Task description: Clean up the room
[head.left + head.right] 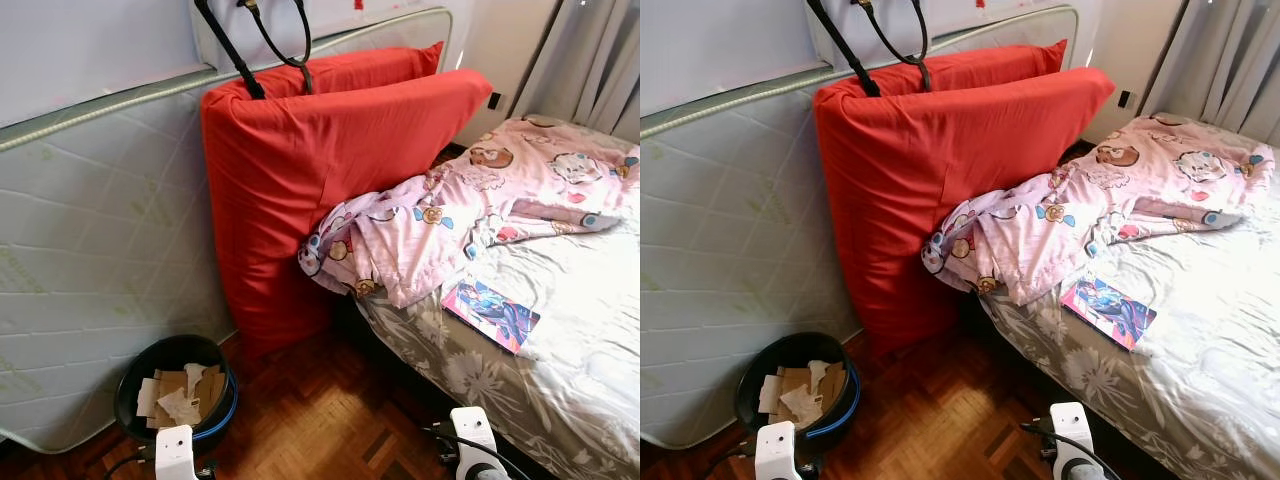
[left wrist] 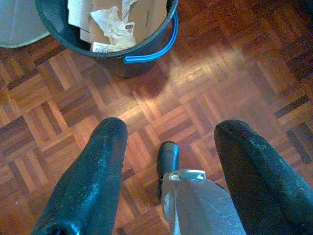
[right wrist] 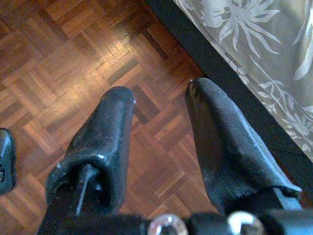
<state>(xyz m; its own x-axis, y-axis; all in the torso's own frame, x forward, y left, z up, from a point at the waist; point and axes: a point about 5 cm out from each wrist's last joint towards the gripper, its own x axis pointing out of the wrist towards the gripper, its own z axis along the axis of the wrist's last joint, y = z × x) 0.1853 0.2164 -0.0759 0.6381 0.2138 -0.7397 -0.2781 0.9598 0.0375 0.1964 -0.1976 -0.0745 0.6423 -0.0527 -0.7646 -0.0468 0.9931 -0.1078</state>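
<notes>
At far left, a bare mattress [image 1: 90, 250] is leaned against the wall. Below it, a black bin [image 1: 175, 395] with a blue handle stands on the parquet floor [image 1: 320, 420], holding cardboard and crumpled paper; a label is visible there but cannot be read. A red cushion [image 1: 300, 190] is propped between mattress and bed [image 1: 560, 330]. On the bed, a pink printed blanket [image 1: 470, 210] is bunched; it is judged soft and light, best gathered at a fold. A thin glossy booklet [image 1: 490, 315] lies flat beside it, likely slippery, best lifted by an edge; its title is illegible. The left gripper [image 2: 168, 161] and right gripper [image 3: 159, 132] are held low over the floor, fingers spread, empty.
</notes>
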